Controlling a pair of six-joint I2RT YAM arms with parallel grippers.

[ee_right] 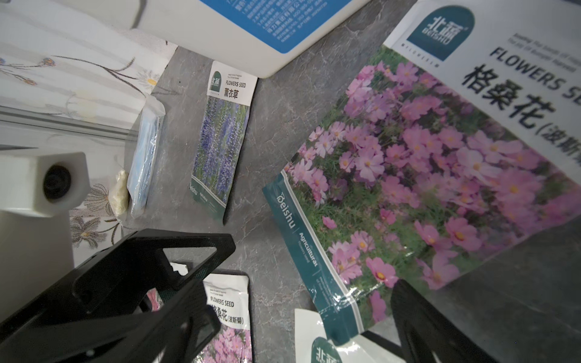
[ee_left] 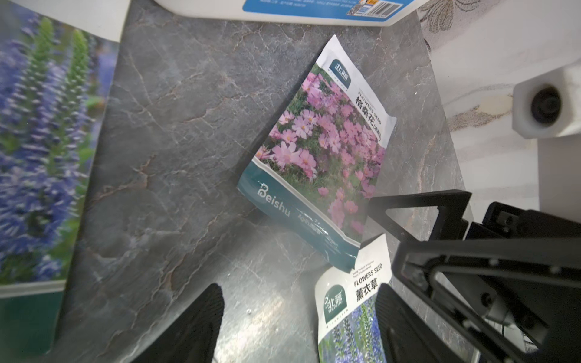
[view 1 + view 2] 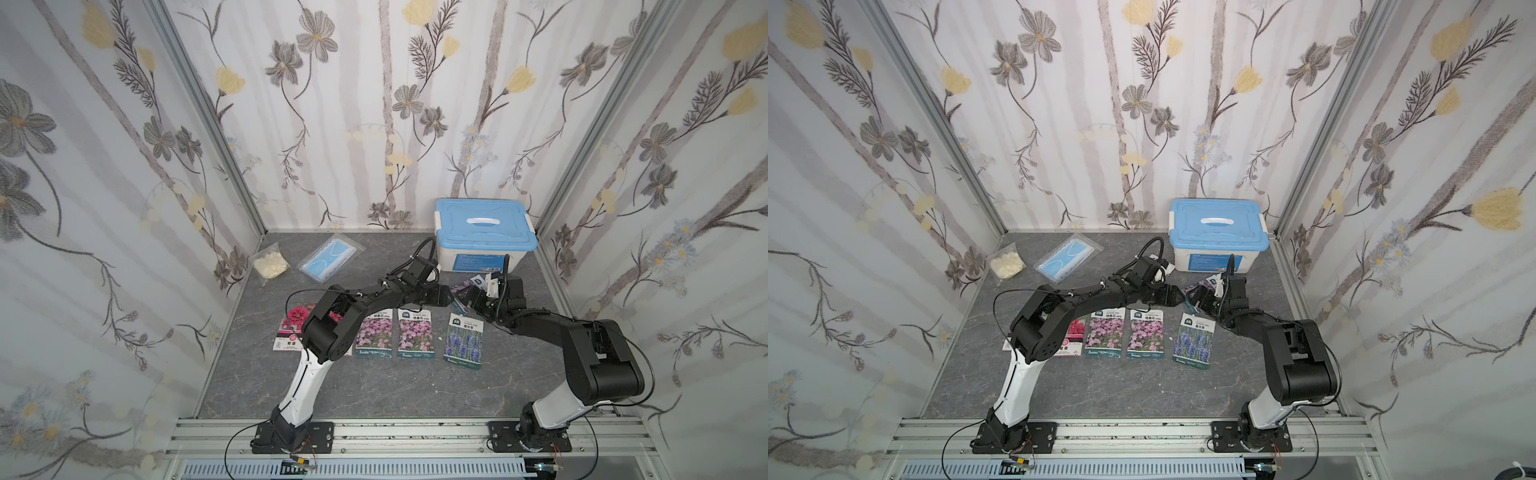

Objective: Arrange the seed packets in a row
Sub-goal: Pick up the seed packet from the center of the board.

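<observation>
Floral-papered booth, grey marbled tabletop [image 3: 374, 386]. Back left, out of play: bag of cream stuff [image 3: 271, 264], mask bag [image 3: 331, 258].

Row so far, across the middle of the tabletop:
- two red packets [image 3: 291, 322], partly under the left arm
- first pink packet [image 3: 374, 334]
- second pink packet [image 3: 415, 334]
- lavender packet [image 3: 463, 343] at the right end

Left hand [image 2: 298, 295] hovers just behind the row, fingers apart, nothing in them. Next right, loose pink packet [image 2: 323, 151] lies askew, face up, one corner lapping the lavender packet's white top. Right hand [image 2: 385, 229] is close beside it, fingers apart, empty as far as shows. Spare lavender packet [image 1: 220, 141] lies by the blue-lidded box [image 3: 484, 232].

Likely step: fetch the loose pink packet.
- It lies flat, so take an edge away from the overlap.
- Lift clear before travelling, or the row's end packet may drag.
- Set it upright beside that packet, lower edges level.
</observation>
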